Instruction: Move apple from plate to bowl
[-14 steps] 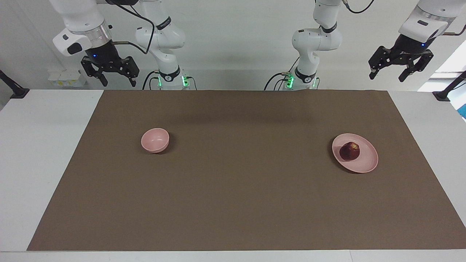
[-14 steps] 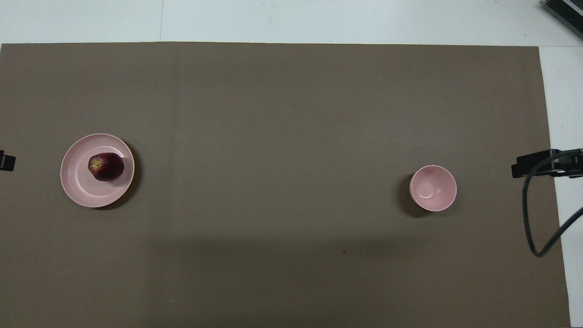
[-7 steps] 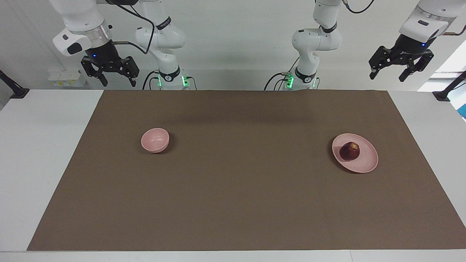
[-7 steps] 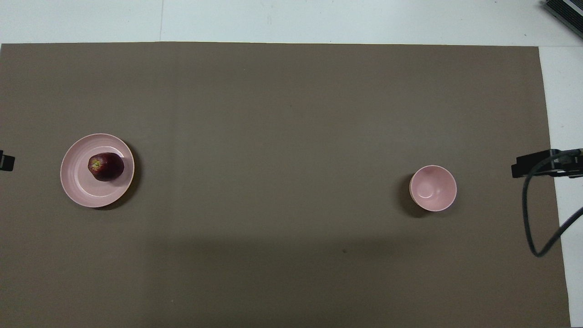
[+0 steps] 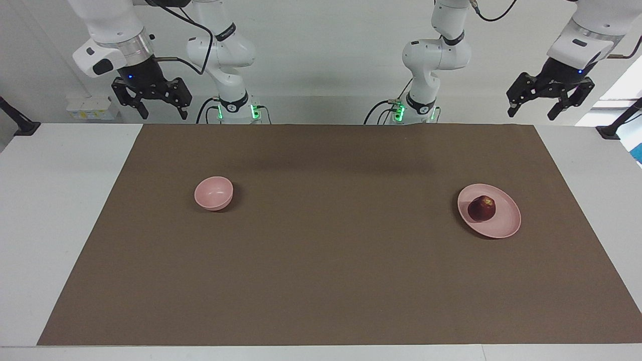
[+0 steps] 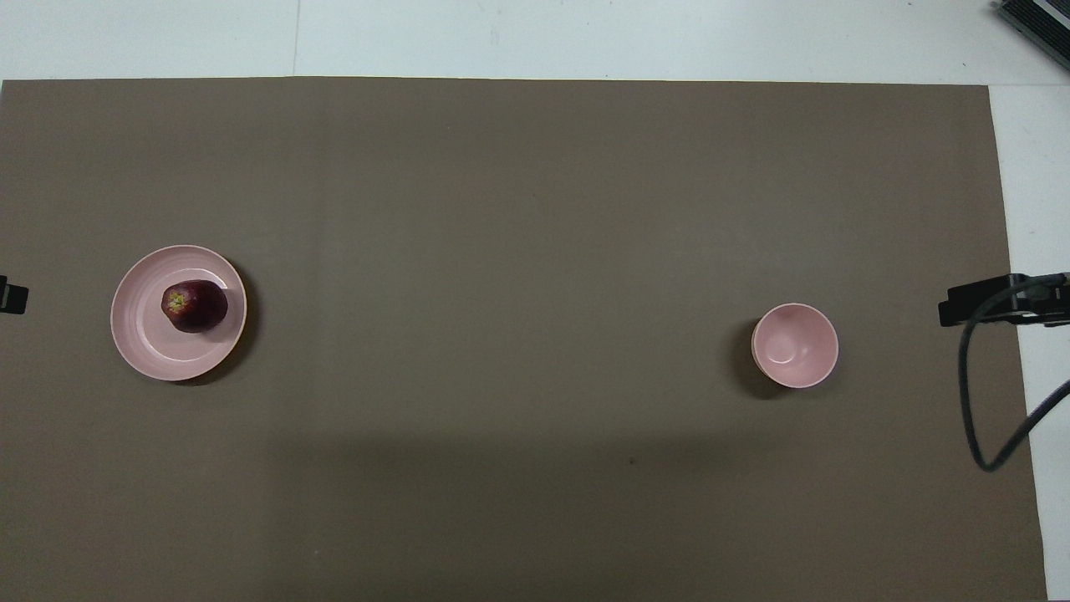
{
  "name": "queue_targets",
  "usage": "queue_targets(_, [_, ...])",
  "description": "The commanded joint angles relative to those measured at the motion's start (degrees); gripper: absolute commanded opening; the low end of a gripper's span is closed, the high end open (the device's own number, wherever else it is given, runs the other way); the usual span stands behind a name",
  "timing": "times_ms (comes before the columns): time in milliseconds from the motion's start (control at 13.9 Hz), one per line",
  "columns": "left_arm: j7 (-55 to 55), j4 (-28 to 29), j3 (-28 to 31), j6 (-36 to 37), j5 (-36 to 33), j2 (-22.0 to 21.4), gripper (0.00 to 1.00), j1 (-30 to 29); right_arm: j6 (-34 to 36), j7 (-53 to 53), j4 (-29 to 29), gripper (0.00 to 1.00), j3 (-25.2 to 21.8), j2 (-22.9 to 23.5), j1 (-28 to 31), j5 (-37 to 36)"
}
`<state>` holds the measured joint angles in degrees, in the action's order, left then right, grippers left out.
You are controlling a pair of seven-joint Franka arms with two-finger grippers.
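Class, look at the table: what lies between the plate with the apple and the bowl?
Nothing: only bare brown mat runs between the plate, which holds the apple, and the bowl. The overhead view shows it best.

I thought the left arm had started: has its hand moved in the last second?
Yes. In the facing view the left hand has tilted and drifted slightly downward, judged against the mat's corner; it is open.

Left gripper [image 5: 549, 105], black two-finger type on white jointed arm: raised at 2 o'clock, fingers spread apart, empty. Right gripper [image 5: 151, 106], matching black unit: raised at 10 o'clock, fingers parted, empty.
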<state>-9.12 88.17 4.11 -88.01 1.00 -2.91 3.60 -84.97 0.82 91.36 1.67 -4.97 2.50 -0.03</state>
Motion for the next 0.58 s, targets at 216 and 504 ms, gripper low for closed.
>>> queue_targets(216, [-0.7, 18.8, 0.0, -19.3, -0.7, -0.5, 1.0, -2.5, -1.3, -0.9, 1.3, 1.0, 0.0, -0.9, 0.4, 1.2])
queue_targets(504, [-0.6, 27.4, 0.0, -32.7, -0.6, 0.5, 1.0, -2.6, -0.6, -0.7, 1.3, 1.0, -0.1, -1.0, 0.4, 0.7])
